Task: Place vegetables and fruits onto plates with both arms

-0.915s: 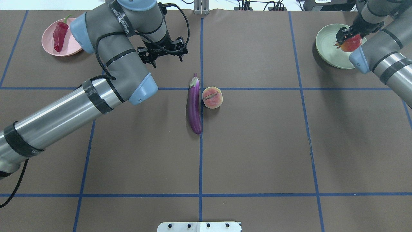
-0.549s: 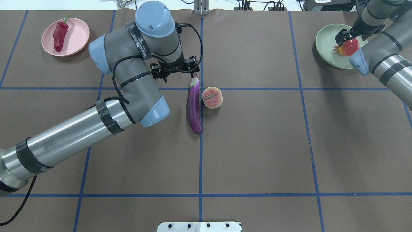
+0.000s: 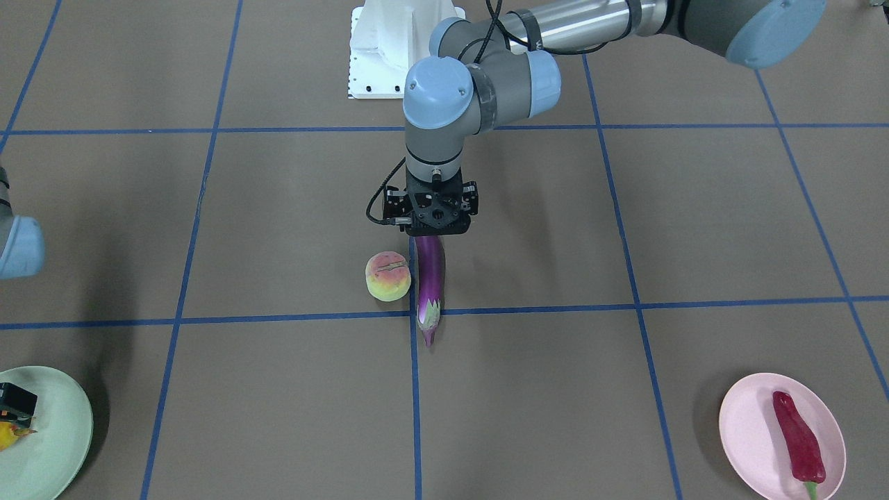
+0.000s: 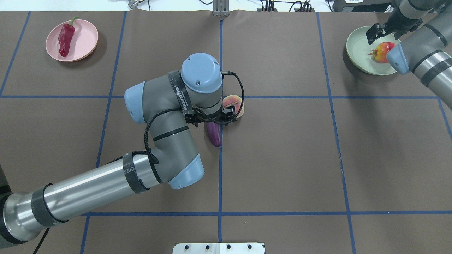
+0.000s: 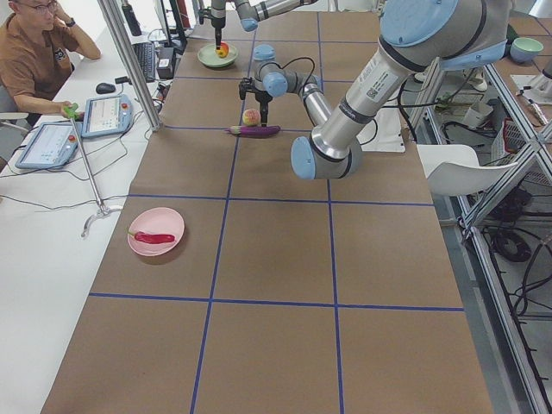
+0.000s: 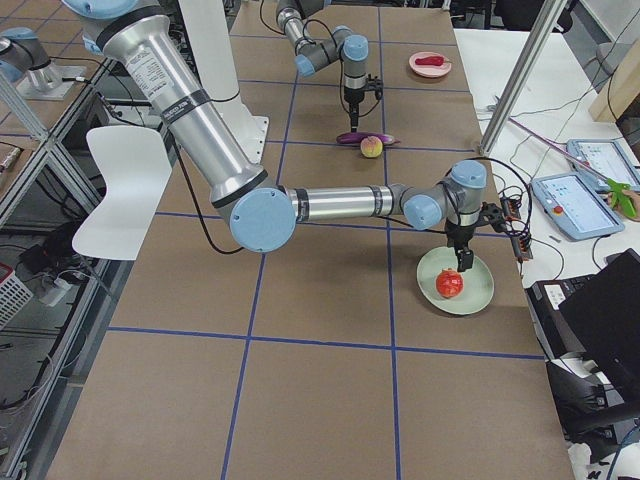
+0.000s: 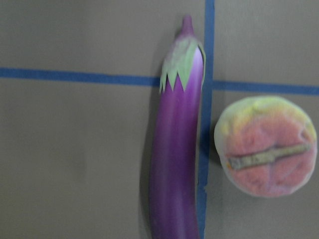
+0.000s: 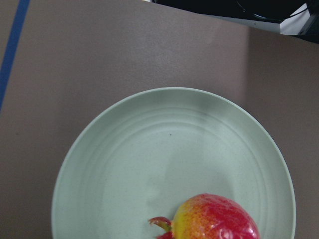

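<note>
left gripper (image 3: 430,235) hangs pointing straight down over the eggplant (image 7: 177,149), not touching it; in the overhead view its fingers look spread to either side of the body, nothing held; the left wrist view shows no finger at all, so take that as a read, not a certainty; eggplant lies flat mid-table along the blue tape line (image 7: 207,50), cap at the tape crossing, blunt end toward the robot; peach (image 3: 387,276) sits just beside it at the cap half, on the robot's right, with only a thin gap in the wrist view; handling guess: skin is glossy and rounded, so likely slippery under the pads; probably light and stiff like a plastic prop; long and slim, so an off-centre hold should let one end droop or swing; best hold looks to be across the narrow width at mid-body, slightly toward the thicker blunt end, which also keeps the peach-side finger clear of the peach; modest squeeze, low carry; target is the pink plate (image 3: 746,423), far left corner, already carrying the chili (image 3: 797,437), so lay it alongside; right gripper (image 4: 375,33) hovers over the mint plate (image 8: 149,164), fingers apart and empty; pomegranate (image 8: 217,219) sits free on that plate.
</note>
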